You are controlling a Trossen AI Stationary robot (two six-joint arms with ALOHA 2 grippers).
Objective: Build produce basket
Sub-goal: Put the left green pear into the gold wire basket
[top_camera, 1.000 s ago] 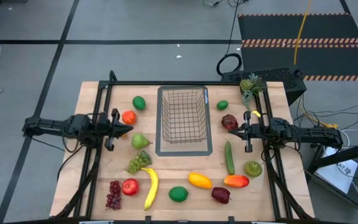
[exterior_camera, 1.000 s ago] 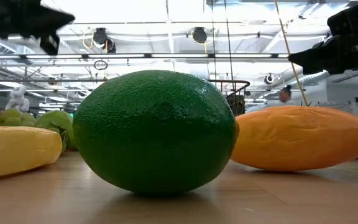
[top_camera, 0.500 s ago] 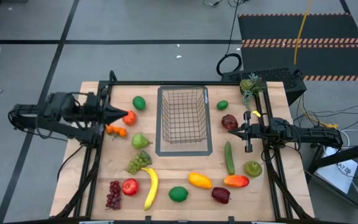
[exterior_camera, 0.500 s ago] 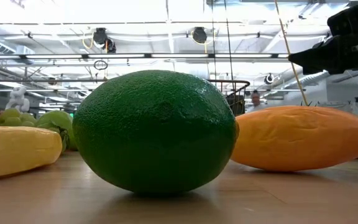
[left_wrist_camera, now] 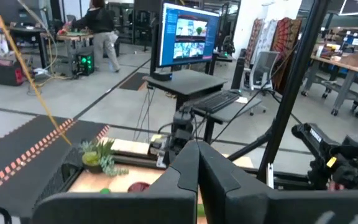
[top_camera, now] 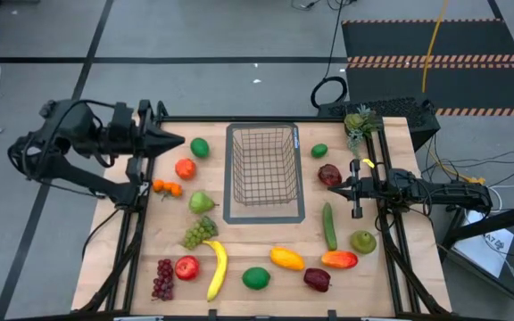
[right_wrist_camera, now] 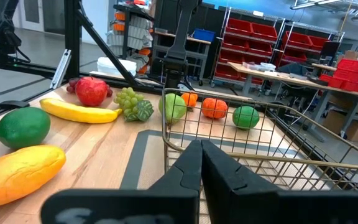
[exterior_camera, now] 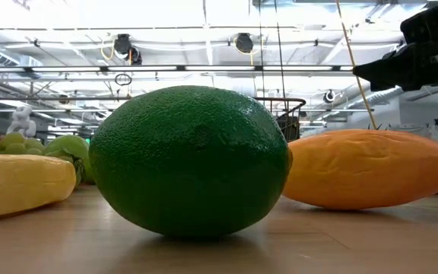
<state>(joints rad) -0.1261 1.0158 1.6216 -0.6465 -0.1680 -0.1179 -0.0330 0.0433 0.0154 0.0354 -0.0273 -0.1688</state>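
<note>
The grey wire basket [top_camera: 231, 169] stands at the table's middle on a flat grey outline; the right wrist view shows its mesh [right_wrist_camera: 278, 134] close ahead. Produce lies around it on the wood: a lime [top_camera: 256, 278], yellow mango [top_camera: 286, 259], banana [top_camera: 216, 269], green grapes [top_camera: 199, 233], pear [top_camera: 202, 202], small oranges [top_camera: 166, 187], cucumber [top_camera: 329, 226] and red apple [top_camera: 186, 267]. My left gripper [top_camera: 175, 140] is shut and raised over the far left, near a green lime [top_camera: 200, 147]. My right gripper [top_camera: 333, 189] is shut beside the basket's right wall, holding nothing.
A leafy green toy [top_camera: 360, 123] sits at the far right corner. Dark red apples [top_camera: 329, 174] [top_camera: 317, 279], a green fruit [top_camera: 363, 241] and an orange-red mango [top_camera: 339, 259] lie on the right. Black frame rails run along both table sides. In the low view the lime [exterior_camera: 192, 160] fills the foreground.
My left gripper has risen and swung toward the table's far edge, tipping its nose up until its camera looks into the room. Its move has uncovered the small oranges by the left rail. It stays shut. No fruit has shifted.
</note>
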